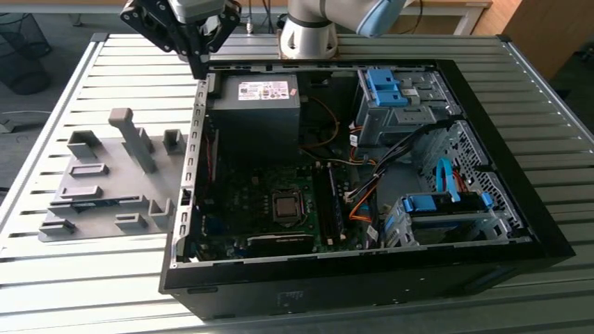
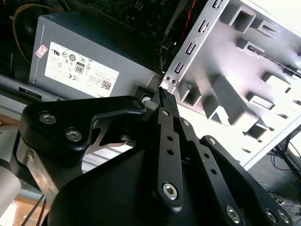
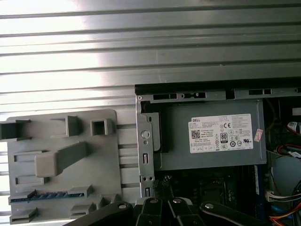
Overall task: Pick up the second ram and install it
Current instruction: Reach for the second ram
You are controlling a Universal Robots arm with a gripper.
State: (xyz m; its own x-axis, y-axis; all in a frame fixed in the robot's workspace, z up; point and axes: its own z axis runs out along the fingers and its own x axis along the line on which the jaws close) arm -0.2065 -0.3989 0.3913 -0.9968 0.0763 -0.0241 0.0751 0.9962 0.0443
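The second ram (image 1: 97, 202) is a thin dark-green strip standing on its long edge between grey holder blocks on the grey fixture plate (image 1: 111, 156), to the exterior view's left of the open computer case (image 1: 371, 278). The first wrist view shows the ram (image 3: 51, 195) near the plate's (image 3: 61, 136) edge. My gripper (image 1: 199, 69) hangs over the case's far corner on that same side, well beyond the plate and far from the ram. Its fingers are shut with nothing between them, as both wrist views show (image 2: 163, 92) (image 3: 162, 203). The ram slots (image 1: 330, 202) run beside the processor socket (image 1: 286, 205).
A grey power supply (image 1: 252, 115) lies just under the gripper inside the case. Blue drive cages (image 1: 394, 94) and orange and black cables (image 1: 366, 195) fill the case's other side. The arm's base (image 1: 311, 35) stands behind the case. Everything rests on a slatted metal table (image 1: 83, 278).
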